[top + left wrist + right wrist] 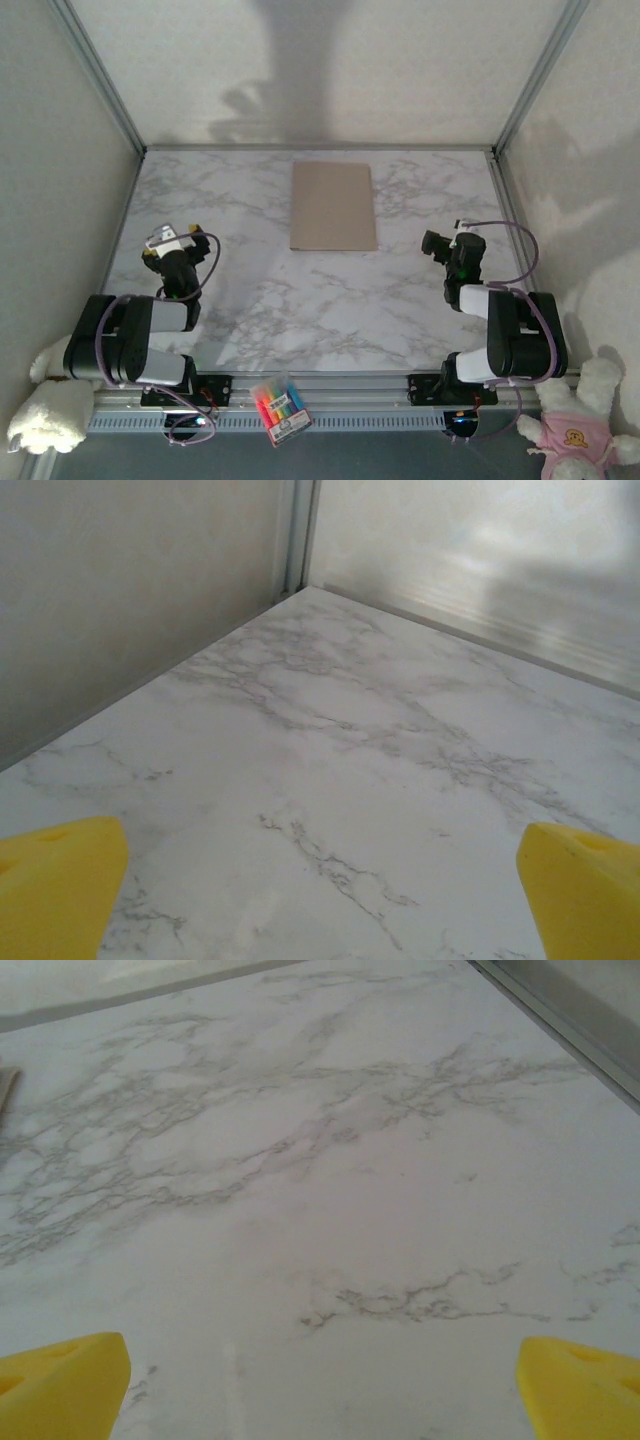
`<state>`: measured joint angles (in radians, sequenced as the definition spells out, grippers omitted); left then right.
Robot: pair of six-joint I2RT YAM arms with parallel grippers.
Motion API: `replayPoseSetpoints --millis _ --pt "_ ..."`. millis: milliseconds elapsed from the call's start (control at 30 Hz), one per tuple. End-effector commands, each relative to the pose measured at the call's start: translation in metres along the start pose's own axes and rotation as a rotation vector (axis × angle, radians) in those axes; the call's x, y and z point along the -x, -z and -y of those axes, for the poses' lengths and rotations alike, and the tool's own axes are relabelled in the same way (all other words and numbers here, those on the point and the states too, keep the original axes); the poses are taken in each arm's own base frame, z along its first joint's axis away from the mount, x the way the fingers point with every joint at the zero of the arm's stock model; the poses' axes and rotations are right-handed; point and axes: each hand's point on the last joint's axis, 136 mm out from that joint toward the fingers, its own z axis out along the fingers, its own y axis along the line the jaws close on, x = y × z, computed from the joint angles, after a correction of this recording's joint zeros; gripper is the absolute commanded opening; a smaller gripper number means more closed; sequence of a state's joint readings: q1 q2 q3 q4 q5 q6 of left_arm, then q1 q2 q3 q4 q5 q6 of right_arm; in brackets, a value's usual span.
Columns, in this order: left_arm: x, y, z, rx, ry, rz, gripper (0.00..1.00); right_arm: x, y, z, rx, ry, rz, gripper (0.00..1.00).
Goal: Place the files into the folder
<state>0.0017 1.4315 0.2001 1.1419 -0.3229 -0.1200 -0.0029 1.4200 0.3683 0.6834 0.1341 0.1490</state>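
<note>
On the marble desk (300, 300), the folder (333, 206) lies flat and shut at the far middle; whether the files are inside, I cannot tell. Left jaws and right jaws gape wide, empty, well apart from it. To check, probably pinch one edge lightly.

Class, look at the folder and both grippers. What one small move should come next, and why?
Probably the right gripper should reach left toward the folder's near right corner, ready to lift the top leaf. The folder lies flat and closed on the table. Both grippers are open, empty and well apart from it. The left gripper looks farther off, so the right arm should go.
</note>
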Motion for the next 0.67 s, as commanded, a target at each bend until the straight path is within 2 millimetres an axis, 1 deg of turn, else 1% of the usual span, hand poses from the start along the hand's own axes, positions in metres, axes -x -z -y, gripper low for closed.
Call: replayPoseSetpoints --millis 0,33,67,100,133,233,633 --pt "0.015 -0.002 0.019 -0.096 -0.009 0.072 1.00 0.007 -0.003 -0.019 0.070 0.078 0.061 0.99" --pt "0.011 -0.001 0.025 -0.134 -0.025 0.070 1.00 0.002 -0.006 -0.025 0.101 0.097 0.081 0.99" --pt "0.008 0.002 0.028 -0.162 -0.040 0.078 0.99 0.004 -0.007 -0.032 0.123 0.119 0.109 0.99" --pt "0.009 0.004 0.029 -0.157 -0.042 0.093 0.99 0.000 -0.009 -0.031 0.105 0.128 0.060 0.99" --pt "0.006 0.002 0.029 -0.154 -0.044 0.070 0.99 0.002 -0.013 -0.027 0.076 0.115 0.048 0.99" --pt "0.007 -0.007 0.020 -0.123 -0.003 0.056 0.99 0.001 -0.013 -0.030 0.066 0.134 0.049 0.99" --pt "0.007 -0.006 0.020 -0.122 -0.003 0.058 1.00 0.001 -0.013 -0.029 0.062 0.137 0.049 0.99"
